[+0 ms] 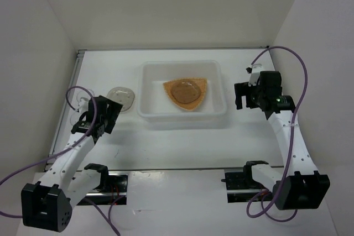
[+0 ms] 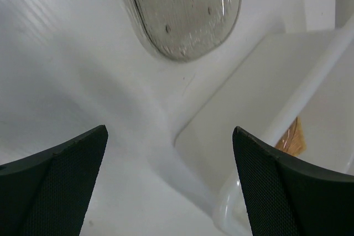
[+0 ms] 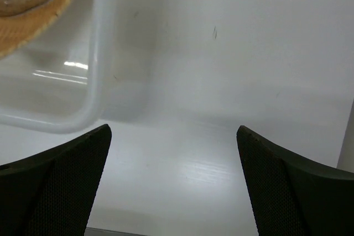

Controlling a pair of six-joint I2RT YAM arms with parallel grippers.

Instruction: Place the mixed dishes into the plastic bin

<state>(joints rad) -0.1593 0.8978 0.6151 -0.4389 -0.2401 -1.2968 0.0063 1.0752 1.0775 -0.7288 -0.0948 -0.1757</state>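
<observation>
Grey saucer (image 1: 120, 99) flanks bin (image 1: 182, 63); left end effector (image 2: 170, 130) and right end effector (image 3: 174, 127) gape.

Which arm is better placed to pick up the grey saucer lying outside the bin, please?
Left, probably. The saucer lies left of the bin, just ahead of the open left gripper; the right gripper is on the bin's opposite side.

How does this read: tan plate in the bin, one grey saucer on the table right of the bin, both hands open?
No: the grey saucer lies on the table left of the bin, per the top external view. The tan plate is in the bin; left hand and right hand are open.
</observation>
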